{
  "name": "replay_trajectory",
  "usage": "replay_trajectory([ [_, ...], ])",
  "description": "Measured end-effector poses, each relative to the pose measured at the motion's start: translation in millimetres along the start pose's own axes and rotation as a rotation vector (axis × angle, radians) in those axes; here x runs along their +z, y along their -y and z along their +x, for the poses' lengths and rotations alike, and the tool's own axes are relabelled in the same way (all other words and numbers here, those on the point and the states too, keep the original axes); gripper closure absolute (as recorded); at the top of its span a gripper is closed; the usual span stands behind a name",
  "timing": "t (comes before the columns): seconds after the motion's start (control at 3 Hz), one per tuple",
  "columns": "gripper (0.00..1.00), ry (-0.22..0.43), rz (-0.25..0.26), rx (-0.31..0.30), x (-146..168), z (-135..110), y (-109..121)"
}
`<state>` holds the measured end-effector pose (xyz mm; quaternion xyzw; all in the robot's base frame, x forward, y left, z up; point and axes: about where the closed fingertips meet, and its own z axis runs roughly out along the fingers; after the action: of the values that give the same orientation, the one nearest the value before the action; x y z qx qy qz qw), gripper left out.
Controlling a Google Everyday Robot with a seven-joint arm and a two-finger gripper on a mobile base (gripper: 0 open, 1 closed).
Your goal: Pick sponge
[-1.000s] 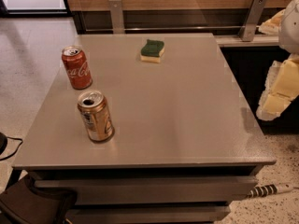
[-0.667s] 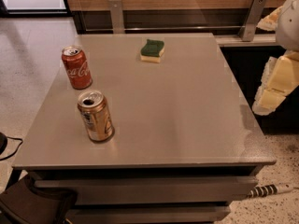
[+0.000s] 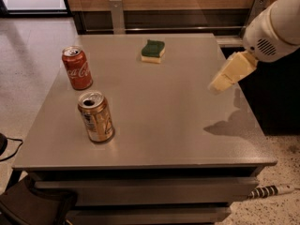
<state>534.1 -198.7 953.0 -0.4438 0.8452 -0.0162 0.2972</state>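
Note:
The sponge (image 3: 153,50), a small block with a dark green top and pale yellow base, lies flat at the far middle of the grey table (image 3: 154,125). My gripper (image 3: 220,84), with cream-coloured fingers, hangs above the table's right side, to the right of the sponge and nearer than it, well apart from it. It holds nothing. The white arm reaches in from the upper right corner.
A red cola can (image 3: 77,68) stands upright at the table's left. A gold can (image 3: 96,116) with an open top stands nearer, at the front left. A wooden wall with metal posts (image 3: 117,15) runs behind the table. A cable lies on the floor at the lower right.
The gripper has moved left and down, from beyond the table's right edge to above its right side. The sponge and both cans have not moved.

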Motion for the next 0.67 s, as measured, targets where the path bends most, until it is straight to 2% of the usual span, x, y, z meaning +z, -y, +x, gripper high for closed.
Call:
replay_trajectory([
  [0.33,0.00,0.161,0.034,0.178,42,-22,14],
  [0.67,0.00,0.317,0.044,0.248,69,-49,23],
])
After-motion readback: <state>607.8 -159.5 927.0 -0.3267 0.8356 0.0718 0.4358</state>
